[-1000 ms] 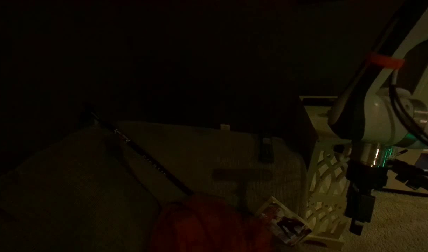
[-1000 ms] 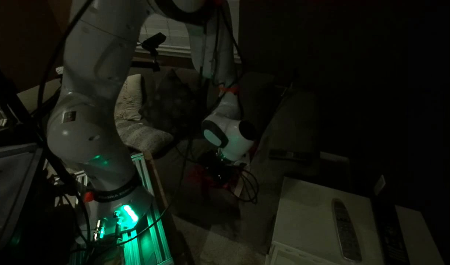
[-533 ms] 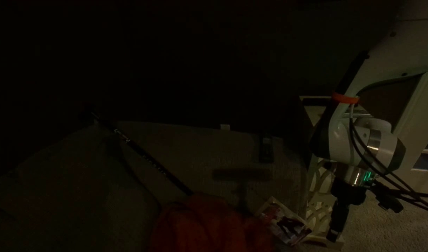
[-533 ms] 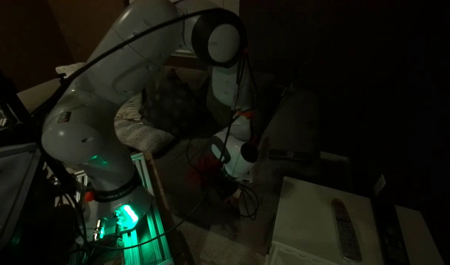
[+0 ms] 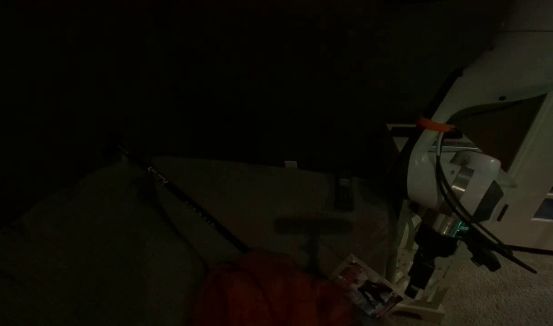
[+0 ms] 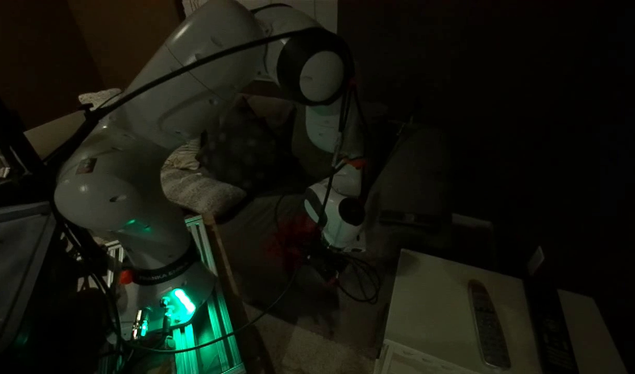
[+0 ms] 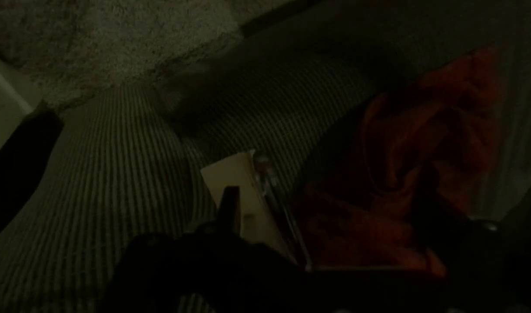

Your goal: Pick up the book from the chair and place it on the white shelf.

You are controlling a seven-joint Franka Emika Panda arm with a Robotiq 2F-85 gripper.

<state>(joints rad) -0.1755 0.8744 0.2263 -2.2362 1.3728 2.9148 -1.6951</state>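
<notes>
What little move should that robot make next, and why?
I'd probably ease the jaws a little lower, so the book comes between them. It looks ungripped beside the red cloth: in an exterior view the jaws are close to its corner, and in the wrist view they look apart, one finger in front of its pale side.

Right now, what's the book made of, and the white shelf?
The book: probably paper, from its printed picture cover; too dark to judge shine. The white shelf: maybe painted wood or plastic; its smooth, matte-looking top shows no grain.
</notes>
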